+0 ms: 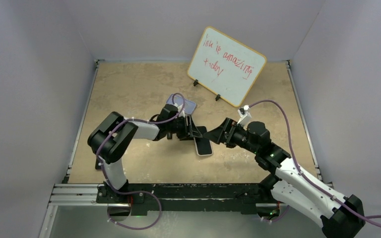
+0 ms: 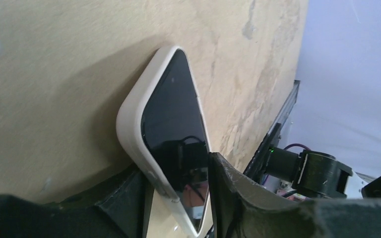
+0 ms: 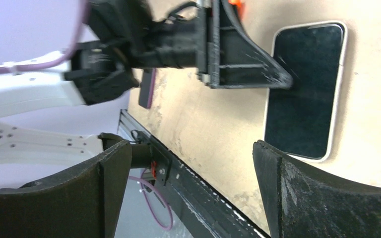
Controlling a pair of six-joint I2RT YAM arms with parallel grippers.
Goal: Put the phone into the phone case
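The phone [image 1: 204, 147] lies screen up on the tan table, black glass with a thin pale edge. My left gripper [image 1: 194, 133] is at its far end. In the left wrist view that end of the phone [image 2: 171, 119] stands between the fingers of the left gripper [image 2: 176, 166], which is open: one finger [image 2: 238, 188] is by the screen side and a strip of table shows beside the other. The right gripper [image 1: 212, 135] hovers just right of the phone, wide open and empty [image 3: 191, 148]. The lavender phone case [image 1: 182, 105] lies behind the left arm, partly covered by its cable.
A whiteboard [image 1: 226, 65] with red writing leans at the back of the table. The black rail [image 1: 178, 191] runs along the near edge. In the right wrist view the left gripper [image 3: 243, 54] touches the phone [image 3: 302, 89] at its edge.
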